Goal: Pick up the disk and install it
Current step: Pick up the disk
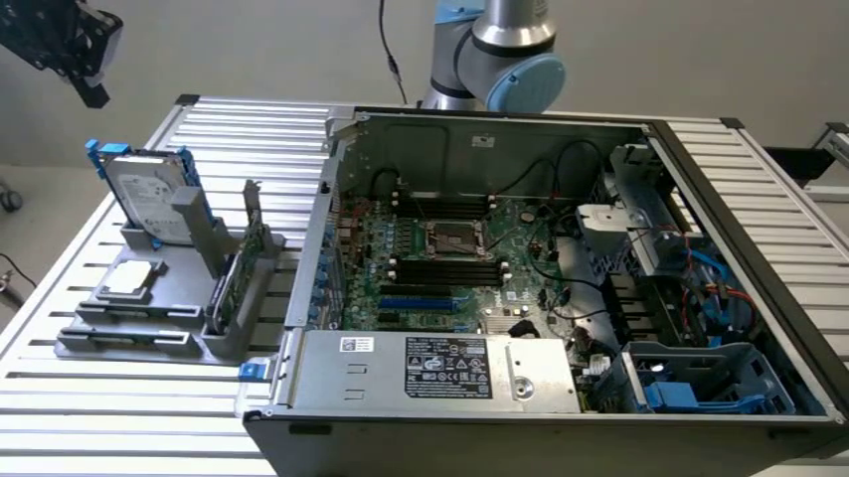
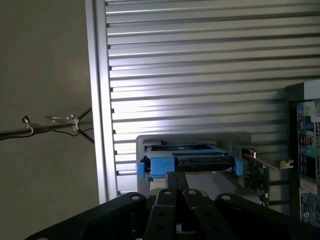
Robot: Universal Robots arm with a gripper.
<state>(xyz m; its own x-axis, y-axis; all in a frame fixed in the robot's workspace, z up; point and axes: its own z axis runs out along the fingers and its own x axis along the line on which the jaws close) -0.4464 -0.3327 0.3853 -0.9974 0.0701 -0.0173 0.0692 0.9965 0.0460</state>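
Note:
The disk (image 1: pixel 149 194) stands on edge in a grey holder (image 1: pixel 173 328) at the exterior view's left, silver-grey with a white label and blue rails. In the wrist view the disk (image 2: pixel 187 161) is seen from above, its blue rails at both ends. My gripper (image 1: pixel 90 91) hangs high above and beyond it, well apart from it. In the wrist view my gripper (image 2: pixel 177 176) has its fingers closed together with nothing between them.
An open computer case (image 1: pixel 558 288) lies on the slatted metal table (image 1: pixel 119 407), with the motherboard (image 1: pixel 451 248) exposed and a blue drive cage (image 1: pixel 703 383) at the near right. The holder also carries a small square chip (image 1: pixel 129 278) and a green circuit card (image 1: pixel 229 283).

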